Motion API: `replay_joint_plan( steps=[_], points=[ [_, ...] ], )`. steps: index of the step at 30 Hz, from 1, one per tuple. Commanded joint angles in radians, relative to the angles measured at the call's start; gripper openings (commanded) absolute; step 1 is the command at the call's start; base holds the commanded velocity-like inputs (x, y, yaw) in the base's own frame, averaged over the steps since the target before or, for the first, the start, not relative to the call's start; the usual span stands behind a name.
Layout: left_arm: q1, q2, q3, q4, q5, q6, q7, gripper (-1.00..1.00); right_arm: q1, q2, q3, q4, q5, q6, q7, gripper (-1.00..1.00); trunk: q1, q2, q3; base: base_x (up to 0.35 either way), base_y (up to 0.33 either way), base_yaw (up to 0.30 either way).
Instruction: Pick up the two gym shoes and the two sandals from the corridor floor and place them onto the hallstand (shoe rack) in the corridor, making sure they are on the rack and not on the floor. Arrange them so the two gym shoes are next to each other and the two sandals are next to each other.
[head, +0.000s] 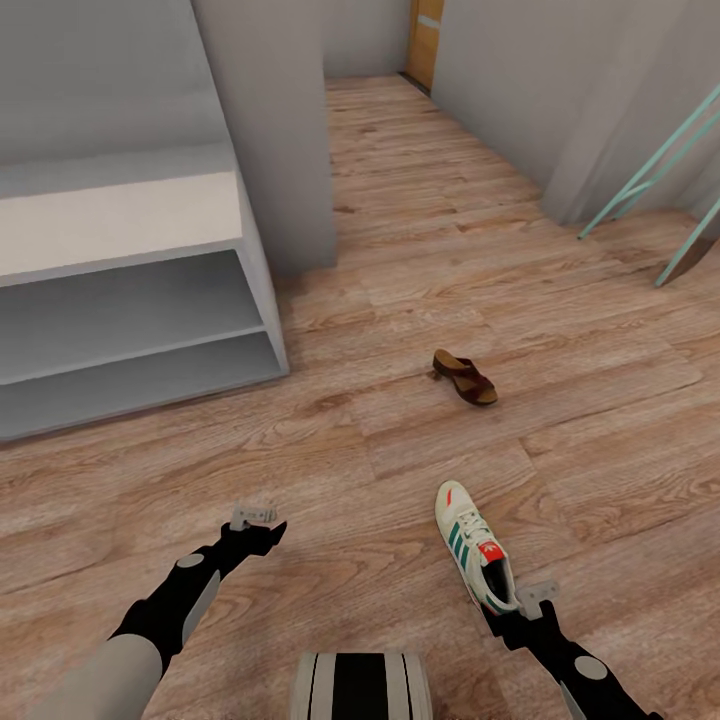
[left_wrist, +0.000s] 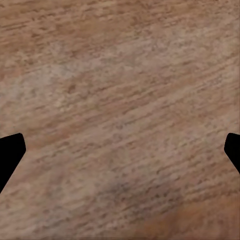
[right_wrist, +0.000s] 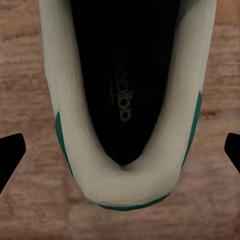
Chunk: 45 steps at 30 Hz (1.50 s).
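One gym shoe (head: 475, 545) lies on the corridor floor (head: 400, 300) at the lower right, toe pointing away from me. My right gripper (head: 520, 608) hangs open right over its heel end; the right wrist view looks down into the shoe's dark opening (right_wrist: 125, 100), with the fingertips (right_wrist: 11, 150) wide apart on either side of the heel. One brown sandal (head: 465, 377) lies farther out on the floor. My left gripper (head: 252, 528) is open over bare planks (left_wrist: 120, 100). The hallstand (head: 130, 300) stands at the left with nothing visible on its bench or two shelves.
A grey wall pillar (head: 270, 130) rises just behind the hallstand's right end. A teal metal frame (head: 650, 170) leans at the far right. The corridor runs back to a wooden door (head: 427, 40). My base (head: 360, 685) shows at the bottom edge.
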Motion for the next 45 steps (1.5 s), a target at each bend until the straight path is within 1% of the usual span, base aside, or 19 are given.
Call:
replay_joint_plan(
  steps=[1,5,8,14,17,18,22,28,36,45],
  points=[
    [0.0,0.0,-0.001,-0.001,0.003,0.002,-0.003,1.0,0.0,0.0,-0.001,0.0,0.01,-0.004,0.001,1.0,0.0,0.0,-0.001,0.0,0.0,0.0],
    [-0.001,0.0,-0.001,-0.001,0.003,0.001,-0.003,1.0,0.0,0.0,-0.001,0.0,0.01,-0.004,0.002,1.0,0.0,0.0,-0.001,0.0,0.0,0.0],
    [-0.005,-0.006,-0.001,-0.007,0.002,0.002,-0.002,1.0,-0.001,0.0,-0.001,0.0,0.009,-0.004,0.002,1.0,0.0,0.0,-0.001,0.0,0.0,0.0],
    [-0.004,-0.011,-0.001,-0.04,-0.001,0.006,0.001,1.0,-0.001,0.0,-0.001,0.0,0.009,-0.004,0.002,1.0,0.0,0.0,-0.001,0.0,0.0,0.0],
    [0.001,-0.011,-0.001,-0.083,-0.001,0.008,0.002,1.0,0.0,0.0,-0.001,0.0,0.01,-0.004,0.002,1.0,0.0,0.0,-0.001,0.0,0.0,0.0],
    [0.004,-0.012,-0.002,-0.126,-0.001,0.009,0.002,1.0,0.0,0.0,-0.001,0.0,0.01,-0.004,0.002,1.0,0.0,0.0,-0.001,0.0,0.0,0.0],
    [0.006,-0.012,-0.003,-0.152,-0.001,0.01,0.002,1.0,0.0,0.0,-0.001,0.0,0.009,-0.004,0.002,1.0,0.0,0.0,-0.001,0.0,0.0,0.0],
    [0.006,-0.012,-0.005,-0.169,-0.001,0.011,0.002,1.0,-0.001,0.0,-0.001,0.0,0.009,-0.004,0.002,1.0,0.0,0.0,-0.001,0.013,0.0,0.0],
    [0.006,-0.012,-0.004,-0.171,-0.001,0.01,0.002,1.0,0.0,0.0,-0.001,0.0,0.009,-0.004,0.002,1.0,0.0,0.0,-0.001,0.165,0.0,0.0],
    [0.006,-0.012,-0.005,-0.171,-0.001,0.01,0.001,1.0,0.0,0.0,-0.001,0.0,0.01,-0.004,0.002,1.0,0.0,0.0,-0.001,0.045,0.0,0.0]
  ],
)
